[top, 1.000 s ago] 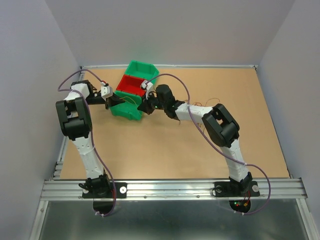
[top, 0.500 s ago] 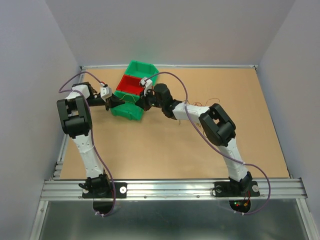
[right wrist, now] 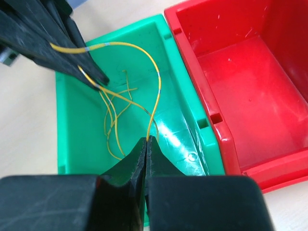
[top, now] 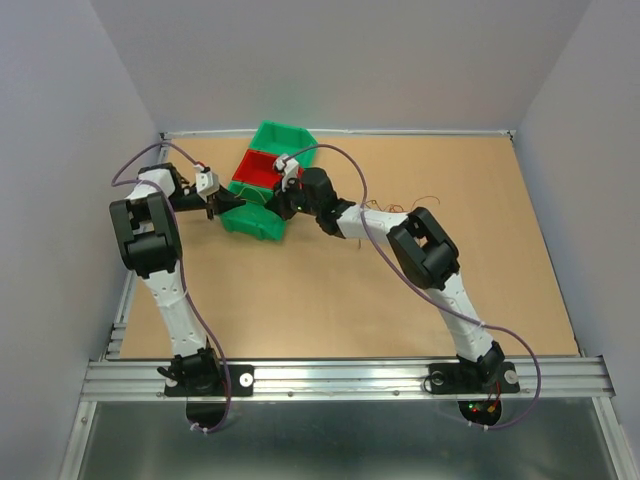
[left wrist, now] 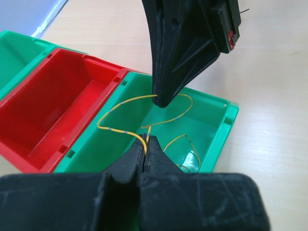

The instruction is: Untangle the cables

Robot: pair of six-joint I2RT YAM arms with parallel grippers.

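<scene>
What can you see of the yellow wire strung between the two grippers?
A thin yellow wire with small bluish bands, looking plastic-coated. It is pinched in the shut jaws of the right gripper and of the left gripper, looping slack between them above the green bin next to the red bin, where more loose yellow strands lie.

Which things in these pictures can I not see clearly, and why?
Top view: yellow wires in the green bin are too small to follow.
Left wrist view: second green bin is cut off by the left edge.
Right wrist view: red bin is cut off by the right edge.
</scene>
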